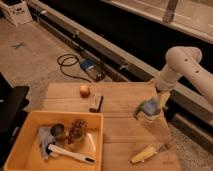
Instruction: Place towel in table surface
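Note:
The towel point(44, 137), a small pale blue-grey cloth, lies crumpled in the left part of the yellow bin, beside a can and a white-handled brush. The wooden table surface point(120, 127) spreads to the right of the bin. My gripper point(162, 99) hangs from the white arm over the table's far right edge, far from the towel. It stands open, close beside the blue top of a clear glass container point(148, 114), and I see nothing held in it.
The yellow bin point(97, 142) fills the table's front left corner. An apple point(85, 90) and a dark flat block point(96, 102) lie near the back. A yellow banana-like item point(142, 154) rests at the front right. A cable loops on the floor behind.

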`<state>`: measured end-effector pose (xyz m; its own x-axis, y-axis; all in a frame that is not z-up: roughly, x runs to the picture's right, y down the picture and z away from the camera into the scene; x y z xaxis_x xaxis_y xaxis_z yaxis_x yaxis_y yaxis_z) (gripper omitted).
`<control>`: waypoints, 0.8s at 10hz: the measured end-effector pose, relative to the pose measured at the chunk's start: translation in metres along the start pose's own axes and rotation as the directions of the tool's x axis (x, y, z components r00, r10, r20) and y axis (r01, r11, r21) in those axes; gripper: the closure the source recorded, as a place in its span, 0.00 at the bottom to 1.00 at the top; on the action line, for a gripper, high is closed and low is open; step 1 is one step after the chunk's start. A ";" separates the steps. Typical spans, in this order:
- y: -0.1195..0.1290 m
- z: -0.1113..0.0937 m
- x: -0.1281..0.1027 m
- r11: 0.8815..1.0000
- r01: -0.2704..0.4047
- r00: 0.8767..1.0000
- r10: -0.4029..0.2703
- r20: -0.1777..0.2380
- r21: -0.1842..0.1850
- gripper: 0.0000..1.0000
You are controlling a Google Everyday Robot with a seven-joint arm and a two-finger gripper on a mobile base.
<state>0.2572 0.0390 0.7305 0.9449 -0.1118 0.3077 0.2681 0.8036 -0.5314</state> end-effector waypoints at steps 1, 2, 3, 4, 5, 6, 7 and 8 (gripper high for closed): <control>-0.002 -0.003 -0.013 0.999 0.049 0.999 -0.049 0.002 -0.001 0.20; -0.004 -0.005 -0.030 0.995 0.100 0.995 -0.100 0.005 -0.004 0.20; -0.007 -0.006 -0.052 0.988 0.156 0.988 -0.156 0.009 0.000 0.20; -0.010 -0.005 -0.083 0.974 0.228 0.973 -0.228 0.015 0.001 0.20; -0.012 -0.003 -0.110 0.957 0.290 0.957 -0.290 0.024 0.001 0.20; -0.012 -0.002 -0.136 0.937 0.348 0.937 -0.348 0.032 0.002 0.20; -0.010 0.000 -0.159 0.916 0.402 0.915 -0.402 0.039 0.002 0.20; -0.003 0.003 -0.192 0.876 0.482 0.875 -0.481 0.048 0.004 0.20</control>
<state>0.0742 0.0593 0.6754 0.6890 -0.4564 0.5630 0.6892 0.6530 -0.3141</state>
